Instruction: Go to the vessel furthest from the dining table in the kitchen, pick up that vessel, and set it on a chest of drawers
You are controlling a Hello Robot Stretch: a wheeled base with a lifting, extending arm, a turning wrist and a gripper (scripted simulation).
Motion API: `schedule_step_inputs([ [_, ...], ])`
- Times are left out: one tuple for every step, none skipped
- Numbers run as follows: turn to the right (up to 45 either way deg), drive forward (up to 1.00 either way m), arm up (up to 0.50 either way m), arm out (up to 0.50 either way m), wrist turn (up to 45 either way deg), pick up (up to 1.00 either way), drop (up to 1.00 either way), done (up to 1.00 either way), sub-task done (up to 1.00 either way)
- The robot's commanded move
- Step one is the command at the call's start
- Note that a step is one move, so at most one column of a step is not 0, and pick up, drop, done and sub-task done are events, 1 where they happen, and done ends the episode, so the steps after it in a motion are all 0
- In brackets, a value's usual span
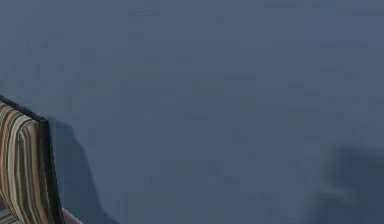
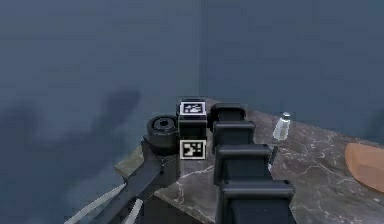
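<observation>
In the arm side view my arm's dark bar [image 2: 245, 175] rises from the bottom edge, over a marbled stone countertop [image 2: 310, 165]. Two white marker squares [image 2: 192, 128] stand at its far end. Left of them sits the gripper's round dark body, and the grey fingers [image 2: 135, 185] slant down past the counter's left edge. The gripper [image 2: 118, 200] is low against the blue wall, and I cannot tell whether it holds anything. A small clear shaker-like thing with a silvery cap [image 2: 283, 126] stands on the counter, right of the arm.
A plain blue wall [image 1: 200, 100] is close ahead in the forward view. A striped chair back [image 1: 22, 165] stands at that view's lower left. An orange-brown rounded thing [image 2: 366, 166] lies on the counter at the arm side view's right edge. Blue walls meet in a corner behind the counter.
</observation>
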Motion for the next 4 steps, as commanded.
schedule_step_inputs([
  [0.0,0.0,0.0,-0.1,0.0,0.0,0.0,0.0,0.0],
  [-45.0,0.0,0.0,0.0,0.0,0.0,0.0,0.0,0.0],
  [-45.0,0.0,0.0,0.0,0.0,0.0,0.0,0.0,0.0],
  [-45.0,0.0,0.0,0.0,0.0,0.0,0.0,0.0,0.0],
])
